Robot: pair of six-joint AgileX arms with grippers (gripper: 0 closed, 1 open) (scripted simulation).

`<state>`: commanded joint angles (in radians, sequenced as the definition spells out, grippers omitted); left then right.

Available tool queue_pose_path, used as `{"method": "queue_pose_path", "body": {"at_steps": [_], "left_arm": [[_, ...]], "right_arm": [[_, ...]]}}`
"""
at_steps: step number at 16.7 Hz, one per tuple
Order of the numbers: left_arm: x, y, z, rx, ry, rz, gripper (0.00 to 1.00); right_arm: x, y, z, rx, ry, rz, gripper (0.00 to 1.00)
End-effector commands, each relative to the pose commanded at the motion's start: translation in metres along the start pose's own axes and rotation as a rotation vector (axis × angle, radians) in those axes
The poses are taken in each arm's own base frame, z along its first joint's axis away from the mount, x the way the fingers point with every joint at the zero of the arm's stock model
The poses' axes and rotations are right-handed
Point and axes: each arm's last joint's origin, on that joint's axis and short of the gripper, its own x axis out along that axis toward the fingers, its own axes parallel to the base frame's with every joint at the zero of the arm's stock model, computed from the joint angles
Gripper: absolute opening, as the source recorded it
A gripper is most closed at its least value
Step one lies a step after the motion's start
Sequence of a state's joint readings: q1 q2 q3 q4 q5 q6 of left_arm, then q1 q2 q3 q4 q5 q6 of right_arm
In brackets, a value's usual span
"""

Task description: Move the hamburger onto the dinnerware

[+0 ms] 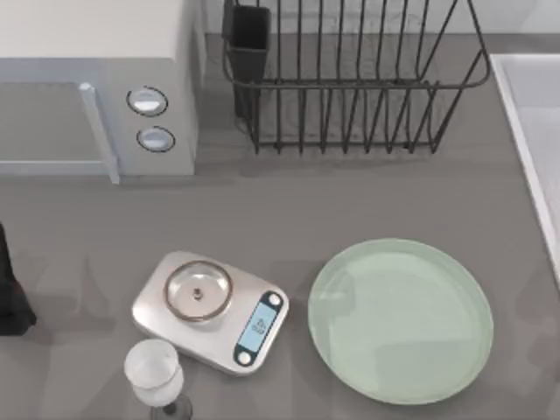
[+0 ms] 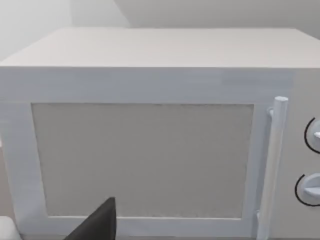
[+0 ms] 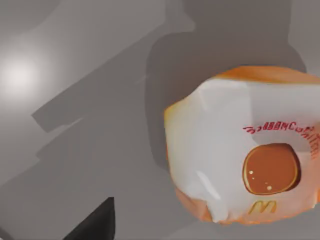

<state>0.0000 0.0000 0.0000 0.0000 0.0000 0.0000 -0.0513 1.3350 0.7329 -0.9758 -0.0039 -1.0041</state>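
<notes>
Right wrist view looks down at the burger [image 3: 245,150], which sits on the grey desk [image 3: 90,125]. It is orange, with white paper on top that has red words and a yellow M. A dark bit of the right tool [image 3: 97,222] pokes in near the burger but does not touch it. I cannot tell if this tool is wide or narrow.

Left wrist view has a dark bit of the left tool [image 2: 97,222] in front of the white microwave [image 2: 145,150], whose door is closed. I cannot tell that tool's state either.

Top view shows the left arm [image 1: 10,293] at the left edge of the desk. The green plate [image 1: 401,320] lies just beside the scale [image 1: 210,311], to its right, with nothing on it. A glass [image 1: 156,374] stands near the scale. A wire rack [image 1: 350,74] is at the back.
</notes>
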Motion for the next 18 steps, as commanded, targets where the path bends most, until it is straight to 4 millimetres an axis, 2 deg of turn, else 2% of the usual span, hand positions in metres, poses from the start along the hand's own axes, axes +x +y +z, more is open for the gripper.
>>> {"method": "queue_pose_path", "body": {"at_steps": [2,8,10,14,18], "left_arm": [[0.000,0.000,0.000,0.000,0.000,0.000,1.00],[0.000,0.000,0.000,0.000,0.000,0.000,1.00],[0.000,0.000,0.000,0.000,0.000,0.000,1.00],[0.000,0.000,0.000,0.000,0.000,0.000,1.00],[0.000,0.000,0.000,0.000,0.000,0.000,1.00]], "right_arm": [[0.012,-0.001,0.001,0.002,0.002,0.003,1.00],[0.067,-0.003,0.001,0.001,-0.005,-0.008,1.00],[0.075,-0.001,0.000,0.001,-0.001,-0.001,1.00],[0.076,-0.001,0.000,0.001,0.000,-0.001,1.00],[0.076,-0.001,0.000,0.001,0.000,-0.001,0.70]]}}
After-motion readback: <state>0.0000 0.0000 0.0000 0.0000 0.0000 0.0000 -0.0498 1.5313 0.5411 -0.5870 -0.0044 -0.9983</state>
